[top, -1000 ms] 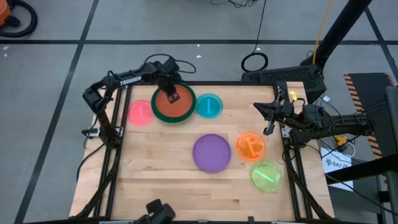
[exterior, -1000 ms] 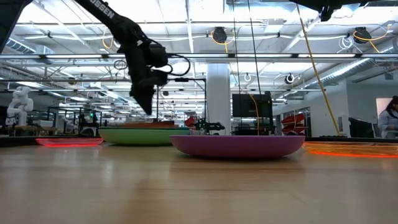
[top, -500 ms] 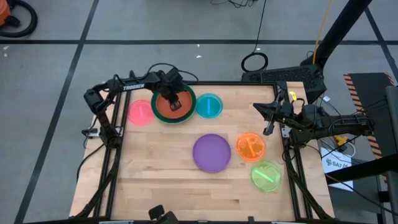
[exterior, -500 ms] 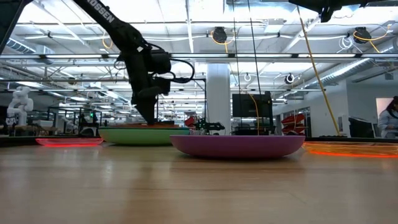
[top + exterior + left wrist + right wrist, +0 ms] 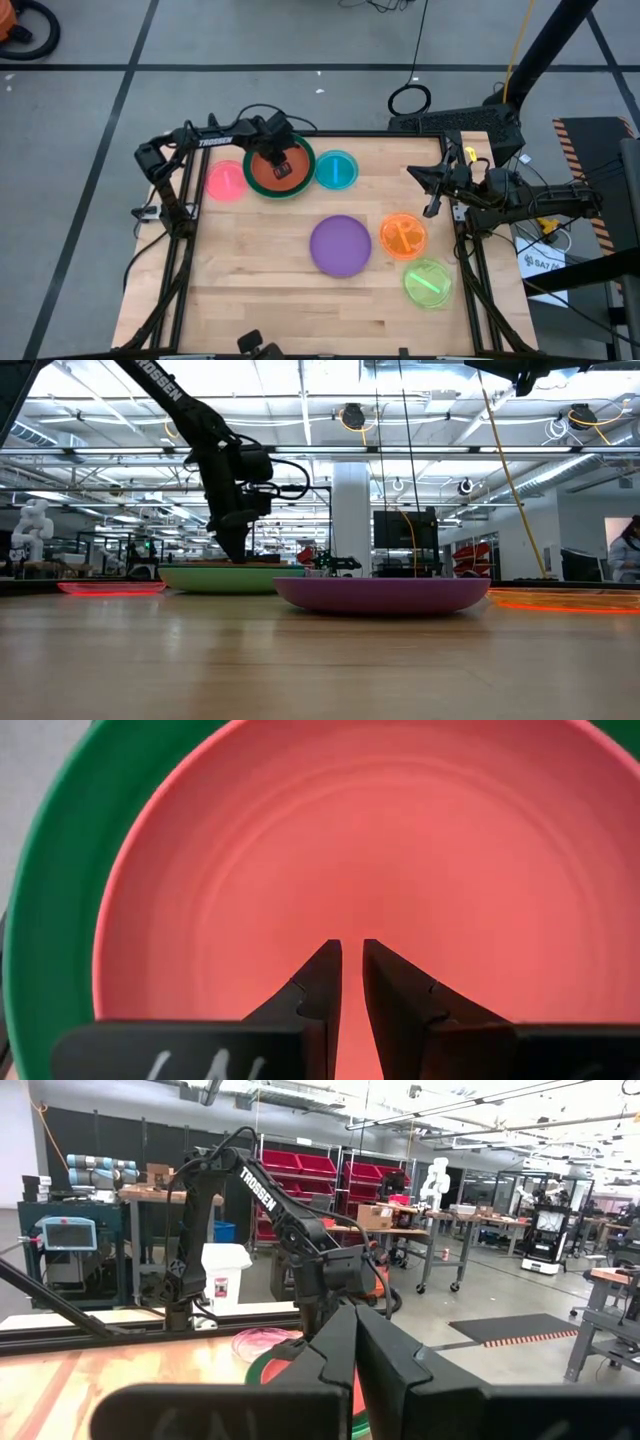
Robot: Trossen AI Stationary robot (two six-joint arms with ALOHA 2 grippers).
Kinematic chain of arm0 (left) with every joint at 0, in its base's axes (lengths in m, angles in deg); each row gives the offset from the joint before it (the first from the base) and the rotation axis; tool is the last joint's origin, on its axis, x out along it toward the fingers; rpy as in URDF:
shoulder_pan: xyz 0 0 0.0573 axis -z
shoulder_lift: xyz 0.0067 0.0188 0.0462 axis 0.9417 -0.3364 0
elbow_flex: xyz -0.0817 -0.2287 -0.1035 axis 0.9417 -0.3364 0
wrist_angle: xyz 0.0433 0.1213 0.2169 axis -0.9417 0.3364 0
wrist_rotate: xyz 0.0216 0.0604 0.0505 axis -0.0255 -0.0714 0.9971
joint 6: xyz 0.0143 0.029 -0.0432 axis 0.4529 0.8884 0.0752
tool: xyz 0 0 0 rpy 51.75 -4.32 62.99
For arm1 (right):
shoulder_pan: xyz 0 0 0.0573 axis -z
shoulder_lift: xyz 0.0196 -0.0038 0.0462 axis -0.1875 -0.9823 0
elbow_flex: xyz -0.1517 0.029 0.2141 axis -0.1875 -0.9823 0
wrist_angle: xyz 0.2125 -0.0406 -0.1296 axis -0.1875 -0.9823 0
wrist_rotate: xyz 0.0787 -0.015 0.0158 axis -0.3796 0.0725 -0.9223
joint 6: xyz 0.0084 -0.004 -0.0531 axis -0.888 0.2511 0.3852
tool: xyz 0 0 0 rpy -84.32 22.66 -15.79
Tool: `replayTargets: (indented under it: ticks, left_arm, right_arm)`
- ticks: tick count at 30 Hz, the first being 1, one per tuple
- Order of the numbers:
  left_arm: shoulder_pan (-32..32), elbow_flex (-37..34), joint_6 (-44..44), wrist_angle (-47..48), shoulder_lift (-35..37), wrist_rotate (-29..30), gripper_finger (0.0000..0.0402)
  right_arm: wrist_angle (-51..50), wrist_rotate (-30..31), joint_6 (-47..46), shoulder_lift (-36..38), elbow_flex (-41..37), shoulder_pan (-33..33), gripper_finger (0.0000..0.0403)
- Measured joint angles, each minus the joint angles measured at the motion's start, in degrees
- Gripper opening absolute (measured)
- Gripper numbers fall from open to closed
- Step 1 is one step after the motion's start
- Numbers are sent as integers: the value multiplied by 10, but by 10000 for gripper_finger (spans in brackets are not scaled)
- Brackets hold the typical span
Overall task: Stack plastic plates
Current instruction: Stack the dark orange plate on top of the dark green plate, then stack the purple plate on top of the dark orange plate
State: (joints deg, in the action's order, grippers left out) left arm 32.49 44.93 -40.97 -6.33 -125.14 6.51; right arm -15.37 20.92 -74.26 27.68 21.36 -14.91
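The left tool (image 5: 281, 163), fingers nearly together and empty, has dipped into the red-orange plate (image 5: 264, 176) nested in the dark green plate (image 5: 303, 172) at the bench's 11 o'clock, so that pair looks stacked.

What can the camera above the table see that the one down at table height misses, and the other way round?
Only the high view shows the blue plate and lime green plate, and that the red-orange plate lies inside the dark green plate. Only the low view shows the room behind, with ceiling lights and a person at the far right. Both show the left gripper over that stack, the purple plate and the pink plate.
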Motion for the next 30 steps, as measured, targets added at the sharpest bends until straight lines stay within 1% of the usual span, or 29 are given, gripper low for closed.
replayTargets:
  ticks: [3, 6, 11, 15, 20, 24, 30]
  left_arm:
    - [13, 0, -7, -4, 12, 0, 53]
    - [38, 0, -13, -17, 38, 0, 53]
    - [103, 0, -16, -48, 99, 0, 53]
    - [163, 0, -23, -71, 129, 0, 53]
    - [235, 0, -29, -95, 134, 0, 53]
    - [293, 0, -34, -109, 134, 0, 53]
    - [365, 0, -55, -142, 134, 6, 53]
  right_arm:
    - [0, 0, 0, 0, 0, 0, 6]
    - [-3, 0, -6, 0, 0, 0, 6]
    - [-11, 0, -28, -11, 0, 0, 6]
    - [-16, -5, -58, -34, 0, 0, 6]
    - [-22, -60, -93, -86, 0, -2, 6]
    - [-12, -131, -102, -138, 0, -2, 6]
    - [85, -197, -65, -234, 0, -33, 6]
